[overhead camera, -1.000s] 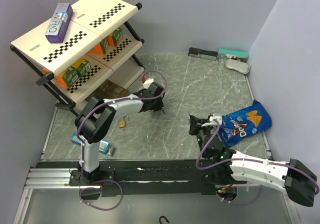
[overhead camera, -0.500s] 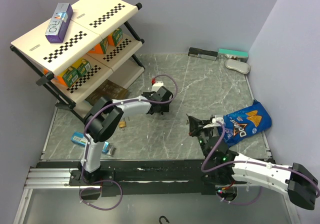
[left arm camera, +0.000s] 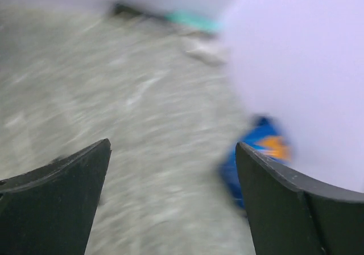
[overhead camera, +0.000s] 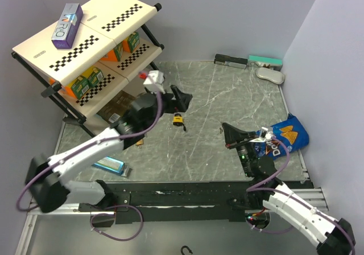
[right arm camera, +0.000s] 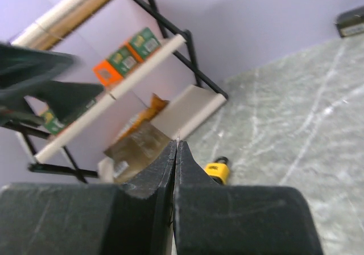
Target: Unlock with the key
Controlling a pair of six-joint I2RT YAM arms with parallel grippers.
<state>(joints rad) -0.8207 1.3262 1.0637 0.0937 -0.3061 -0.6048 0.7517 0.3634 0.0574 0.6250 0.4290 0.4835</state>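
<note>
The yellow padlock (overhead camera: pixel 178 118) is laid at frame centre; the left hand (left arm camera: pixel 173 145) is spread wide, the right hand (right arm camera: pixel 176 147) pressed closed (contents untellable).

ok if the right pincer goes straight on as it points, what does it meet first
Probably the brown packet by the rack's bottom shelf; the yellow padlock lies just right of that line. Depth unclear.

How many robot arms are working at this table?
2. The left arm stretches past the shelf, with the left gripper open near a yellow padlock. The right arm reaches in beside the chip bag, with the right gripper shut. None seems hidden.
</note>
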